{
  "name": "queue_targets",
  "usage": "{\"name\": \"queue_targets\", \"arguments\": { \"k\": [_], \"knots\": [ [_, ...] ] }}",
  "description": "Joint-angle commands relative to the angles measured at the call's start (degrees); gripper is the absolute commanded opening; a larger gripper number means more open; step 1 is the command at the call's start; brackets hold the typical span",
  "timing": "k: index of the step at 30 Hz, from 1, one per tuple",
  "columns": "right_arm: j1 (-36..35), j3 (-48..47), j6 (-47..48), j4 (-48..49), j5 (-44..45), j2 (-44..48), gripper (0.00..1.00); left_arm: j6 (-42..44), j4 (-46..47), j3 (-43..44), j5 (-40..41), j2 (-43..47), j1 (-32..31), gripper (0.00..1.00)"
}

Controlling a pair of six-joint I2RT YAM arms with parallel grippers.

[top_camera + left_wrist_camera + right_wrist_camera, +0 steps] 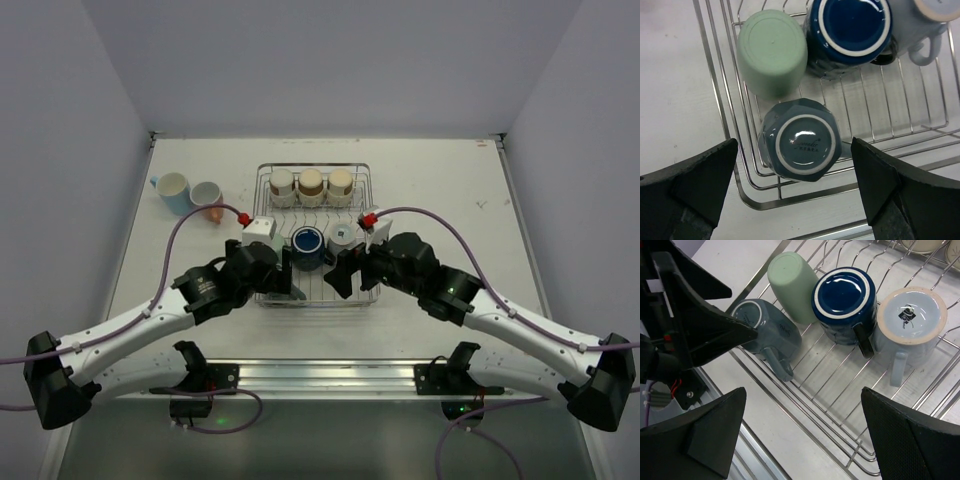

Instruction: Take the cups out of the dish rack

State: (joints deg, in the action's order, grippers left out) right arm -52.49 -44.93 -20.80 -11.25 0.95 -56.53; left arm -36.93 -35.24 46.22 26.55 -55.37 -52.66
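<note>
The silver wire dish rack [262, 180] stands mid-table. Three cream and tan cups [311, 184] sit upside down in its back row. Its front row holds a navy cup [307, 242] and a pale grey mug [343, 237]. In the left wrist view a slate-blue cup [800, 142] sits bottom-up in the rack's corner, with a sage green cup [772, 52] and the navy cup [850, 27] behind it. My left gripper [795, 185] is open, hovering above the slate-blue cup. My right gripper [802, 435] is open and empty over the rack's front edge [840, 440], near the pale mug [910, 317].
A light blue mug [174, 190] and a salmon pink cup [208, 197] stand on the table left of the rack. The two grippers [285, 275] [345, 272] are close together over the rack's front. The left gripper's finger [705, 330] shows in the right wrist view.
</note>
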Motion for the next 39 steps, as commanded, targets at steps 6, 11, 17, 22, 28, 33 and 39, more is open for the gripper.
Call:
{"name": "queue_targets", "arguments": {
  "k": [6, 11, 17, 22, 28, 33, 39],
  "knots": [
    [-0.1, 1.4, -0.5, 2.4, -0.6, 2.1, 0.99, -3.5, 5.9, -3.6, 4.8, -4.3, -0.9, 0.98],
    [-0.2, 2.4, -1.0, 3.3, -0.6, 1.9, 0.99, -3.7, 8.3, -4.7, 3.3, -5.4, -1.0, 0.92],
    [-0.1, 2.7, -1.3, 3.7, -2.4, 1.8, 0.99, -4.4, 8.7, -6.0, 3.4, -8.3, -1.3, 0.95],
    [-0.1, 2.9, -1.5, 3.8, -3.1, 2.5, 0.99, -4.7, 9.0, -6.8, 5.4, -7.6, -1.5, 0.68],
    [-0.2, 2.7, -2.1, 4.0, -4.0, 1.9, 0.98, -3.7, 11.2, -5.4, 6.2, -4.9, -1.7, 0.32],
    [-0.1, 2.2, -2.8, 3.4, -3.9, 2.3, 0.98, -1.9, 13.0, -3.4, 4.1, -3.4, -2.4, 0.09],
    [-0.1, 2.0, -6.4, 5.9, -5.0, 4.6, 0.98, 0.0, 13.4, 1.5, 0.8, 1.2, -2.9, 0.0]
  ]
}}
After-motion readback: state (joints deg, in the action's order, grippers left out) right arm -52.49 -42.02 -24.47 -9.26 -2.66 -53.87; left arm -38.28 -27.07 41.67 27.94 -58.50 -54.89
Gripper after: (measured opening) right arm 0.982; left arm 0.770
